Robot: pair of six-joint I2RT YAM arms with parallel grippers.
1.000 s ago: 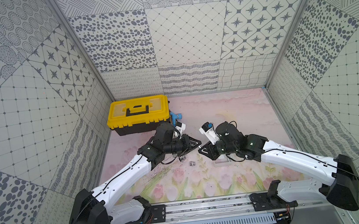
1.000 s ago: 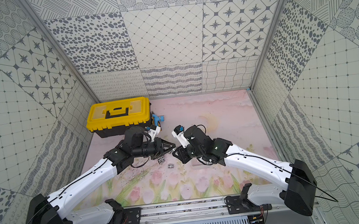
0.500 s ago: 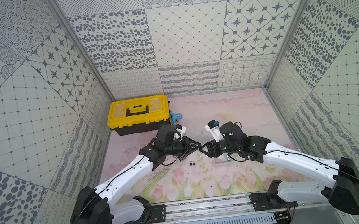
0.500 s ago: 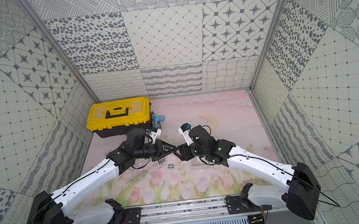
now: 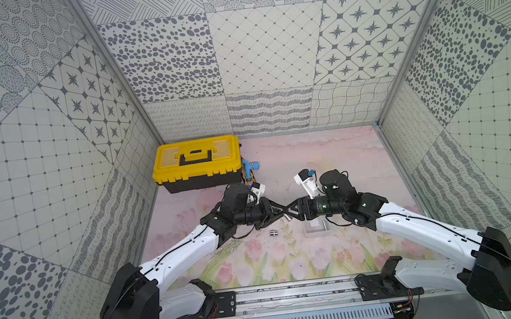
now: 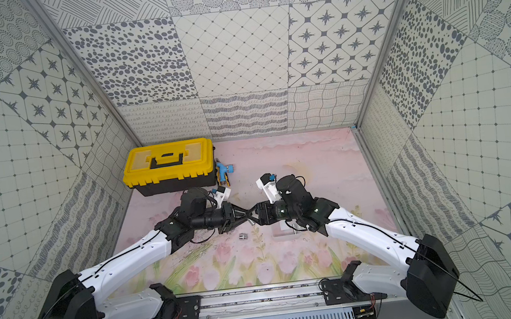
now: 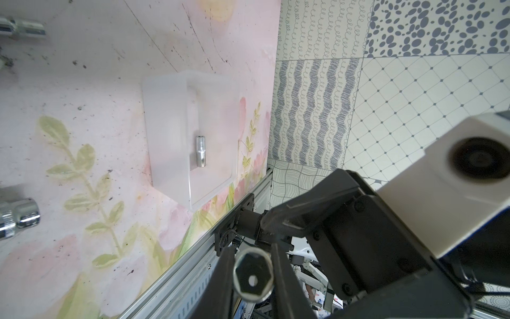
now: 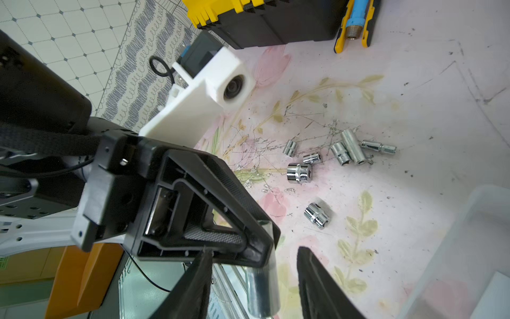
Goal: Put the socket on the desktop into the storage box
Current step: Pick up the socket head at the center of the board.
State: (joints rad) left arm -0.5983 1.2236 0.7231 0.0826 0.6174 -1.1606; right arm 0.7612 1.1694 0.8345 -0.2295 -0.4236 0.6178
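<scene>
The left gripper (image 6: pixel 243 215) and the right gripper (image 6: pixel 253 216) meet tip to tip over the flowered desktop (image 6: pixel 214 269). A small silver socket (image 6: pixel 250 222) sits right at their tips, and from here I can't tell which one grips it. A loose socket (image 6: pixel 242 236) lies just on the near side of the left gripper. The clear storage box (image 6: pixel 277 236) sits half under the right gripper's wrist. Well behind the left gripper stands a yellow toolbox (image 6: pixel 168 165), with a blue tool (image 6: pixel 224 171) beside it.

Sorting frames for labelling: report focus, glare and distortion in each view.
Left wrist view: the held socket sits close to the lens and soft; the storage box is sharp. Right wrist view: the same socket is soft, the loose sockets crisp with bright chrome glints. Both top views: even light, walls splayed by a wide lens.
</scene>
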